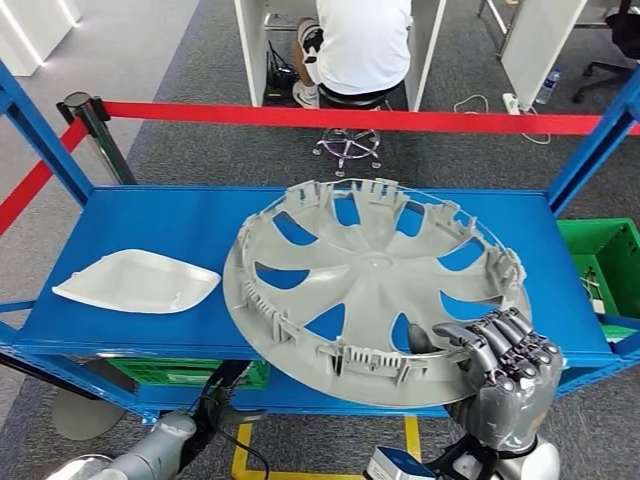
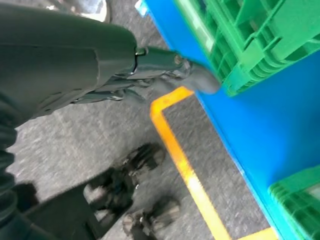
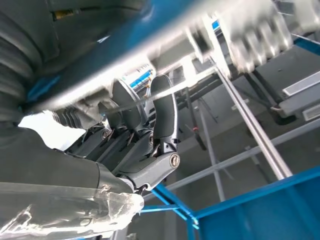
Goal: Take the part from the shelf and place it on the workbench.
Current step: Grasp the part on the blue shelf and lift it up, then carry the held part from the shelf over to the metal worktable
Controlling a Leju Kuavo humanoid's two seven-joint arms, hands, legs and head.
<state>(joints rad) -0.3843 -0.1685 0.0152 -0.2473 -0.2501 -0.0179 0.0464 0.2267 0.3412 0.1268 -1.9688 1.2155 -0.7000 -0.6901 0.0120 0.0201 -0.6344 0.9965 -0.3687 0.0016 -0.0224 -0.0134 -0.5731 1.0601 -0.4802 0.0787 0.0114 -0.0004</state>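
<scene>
A large grey wheel cover (image 1: 370, 270) with curved spokes lies tilted over the blue shelf (image 1: 151, 215), its near edge jutting past the shelf front. My right hand (image 1: 506, 365) grips that cover at its near right rim, fingers curled over the top. In the right wrist view the hand (image 3: 151, 145) sits under the blurred cover rim (image 3: 226, 35). My left arm (image 1: 162, 445) hangs low beside the shelf. Its hand (image 2: 151, 70) holds nothing, fingers stretched out close to a green crate (image 2: 264, 40).
A white curved panel (image 1: 136, 282) lies on the shelf's left part. Red barrier tape (image 1: 362, 118) on a post (image 1: 98, 130) runs behind the shelf, and a person (image 1: 362, 45) sits beyond it. A green crate (image 1: 607, 265) stands at the right. Yellow floor line (image 2: 185, 165) below.
</scene>
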